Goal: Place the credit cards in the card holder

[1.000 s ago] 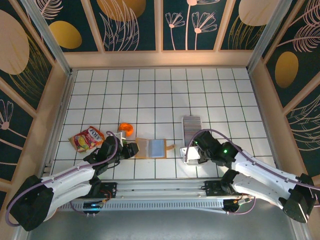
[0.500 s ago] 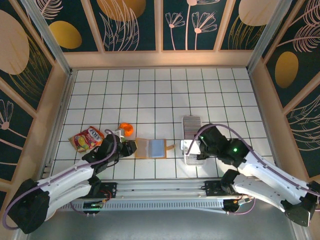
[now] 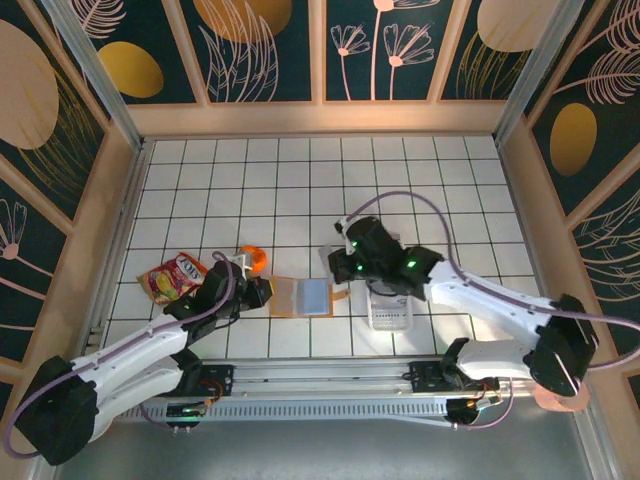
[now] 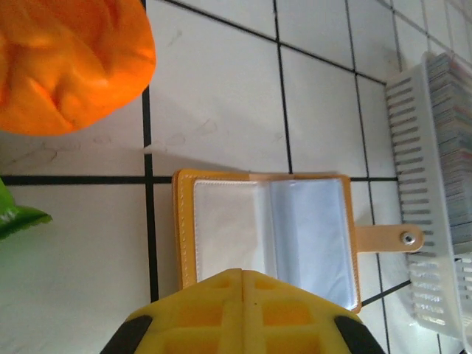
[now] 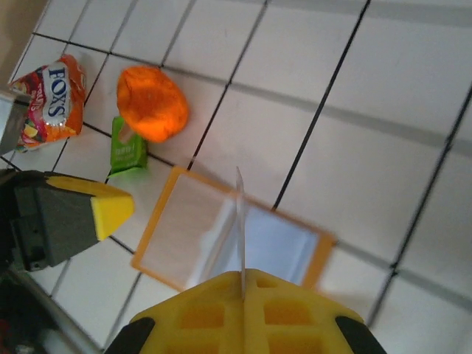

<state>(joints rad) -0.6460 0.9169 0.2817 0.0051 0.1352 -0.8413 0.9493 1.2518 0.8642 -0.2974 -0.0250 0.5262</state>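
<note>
Card holder [image 3: 302, 296], from above, sits open near the table's [image 3: 400, 180] near edge. Left wrist: my left gripper [image 4: 242, 276], closed, hovers over its near edge. Right wrist: my right gripper [image 5: 243, 274] pinches a credit card [image 5: 240, 214] edge-on over the pockets; I'd square it to a slot.

The card holder [image 3: 303, 296] lies open on the table [image 3: 300, 190], the tray [image 4: 413, 184] of credit cards [image 4: 450, 147] just right of it. Behind its left part sits a lump [image 3: 253, 259], the snack packet [image 3: 173, 277] further left.

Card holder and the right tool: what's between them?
A credit card, pinched edge-on in the right tool, hangs over the open card holder, in the right wrist view.
</note>
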